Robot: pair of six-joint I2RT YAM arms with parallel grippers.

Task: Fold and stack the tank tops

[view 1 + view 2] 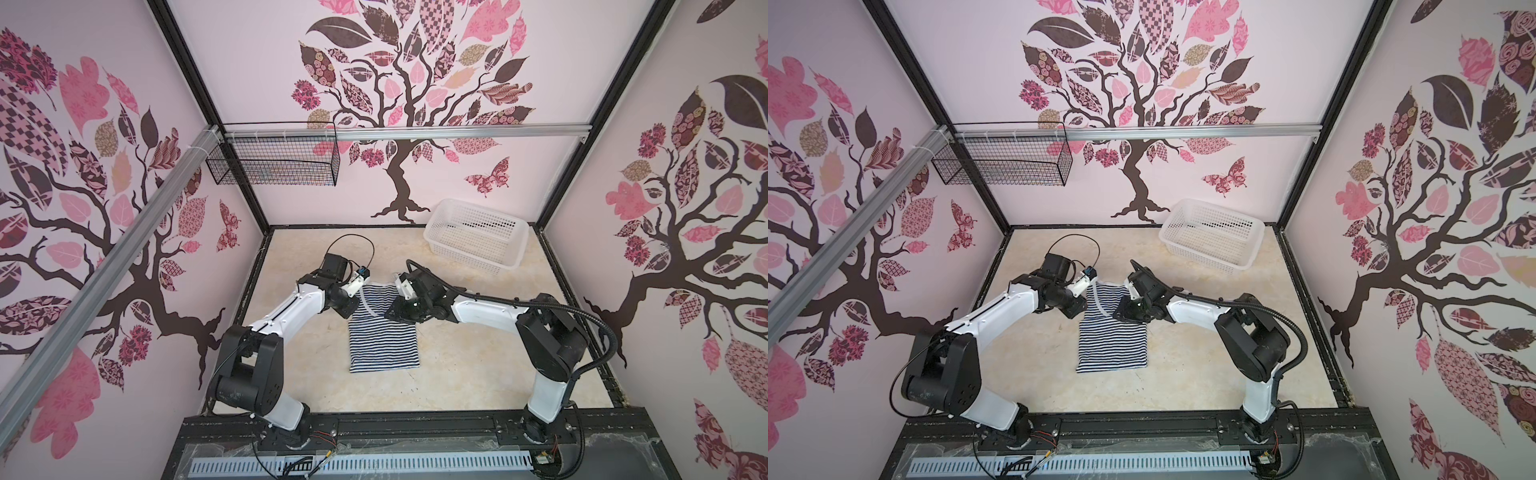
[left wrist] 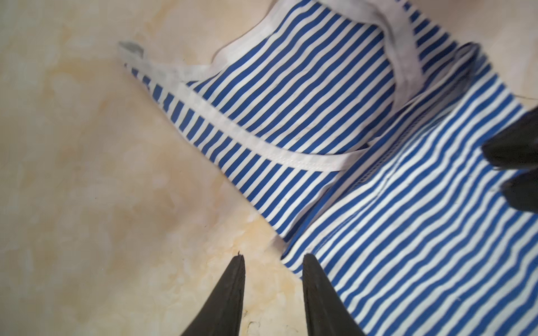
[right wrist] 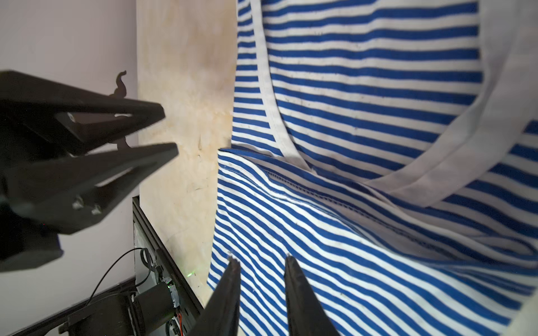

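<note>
My left hand [image 2: 273, 257] sits closest to the lens. Its two black fingers [image 2: 230, 291] are spread with nothing between them, one tip over bare table [image 2: 87, 174], the other at the side edge of the tank top [image 2: 407, 232]. My right hand [image 3: 262, 259] is parted too, low over the stripes and pinching nothing.

The navy-and-white top lies flat in the middle of the table between my two hands, its white-edged neck toward the back wall. A striped layer with a stitched hem crosses it just below the neckline. I cannot tell whether that is a fold or a second top. In both top views my wrists cover its shoulders.

A white perforated basket [image 1: 469, 255] stands at the back right, well apart. A black wire basket [image 1: 274, 164] hangs from the rail [image 1: 457, 134] on the back wall.
</note>
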